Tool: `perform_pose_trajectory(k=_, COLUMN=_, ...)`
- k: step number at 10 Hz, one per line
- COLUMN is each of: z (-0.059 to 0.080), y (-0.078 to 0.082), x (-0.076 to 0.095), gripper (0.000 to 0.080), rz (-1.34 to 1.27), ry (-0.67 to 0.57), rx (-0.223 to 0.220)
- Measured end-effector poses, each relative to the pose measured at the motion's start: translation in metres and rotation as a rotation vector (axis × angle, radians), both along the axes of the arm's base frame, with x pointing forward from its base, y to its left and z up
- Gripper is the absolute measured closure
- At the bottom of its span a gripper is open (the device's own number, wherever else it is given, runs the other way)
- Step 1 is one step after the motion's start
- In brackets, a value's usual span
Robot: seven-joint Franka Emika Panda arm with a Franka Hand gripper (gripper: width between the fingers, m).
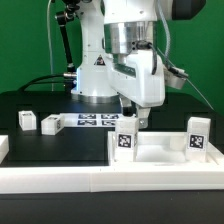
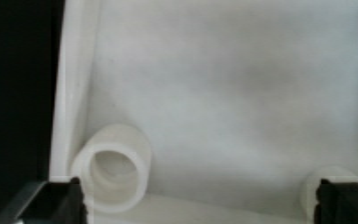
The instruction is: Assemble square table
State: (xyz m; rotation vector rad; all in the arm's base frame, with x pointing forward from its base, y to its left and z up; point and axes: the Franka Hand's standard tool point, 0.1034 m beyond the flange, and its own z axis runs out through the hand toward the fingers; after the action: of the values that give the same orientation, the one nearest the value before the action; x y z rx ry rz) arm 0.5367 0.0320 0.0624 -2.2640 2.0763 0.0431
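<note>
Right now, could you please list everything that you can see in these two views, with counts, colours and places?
white plastic square slab with raised rim: one, white, front of table, toward the exterior view's right.
short white tagged block legs: four, white; two at the exterior view's left, two upright at the slab.
marker board: one, white with black tags, flat mid-table.
long white border rail: one, white, along the front.
round sockets: two, white, in the white surface below the wrist.
black table: one.
end effector: one, open, empty, over the slab.
</note>
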Motion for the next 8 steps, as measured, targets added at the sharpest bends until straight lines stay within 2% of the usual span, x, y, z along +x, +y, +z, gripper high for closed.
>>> perform_pose_trajectory(k=2, z=-0.002, y=0.006, x=0.0, gripper=0.015, rz=-0.132, ry=0.007, rx=0.022)
perform_pose_trajectory(k=4, z=-0.003, y=0.008, x=-0.001, gripper=0.015, rz=-0.142, ry=0.011, rx=0.022)
perform_pose_trajectory(k=8, z=-0.018, y=0.026, x=-0.025, gripper=0.015, rz=-0.101, ry=0.041, rx=0.006)
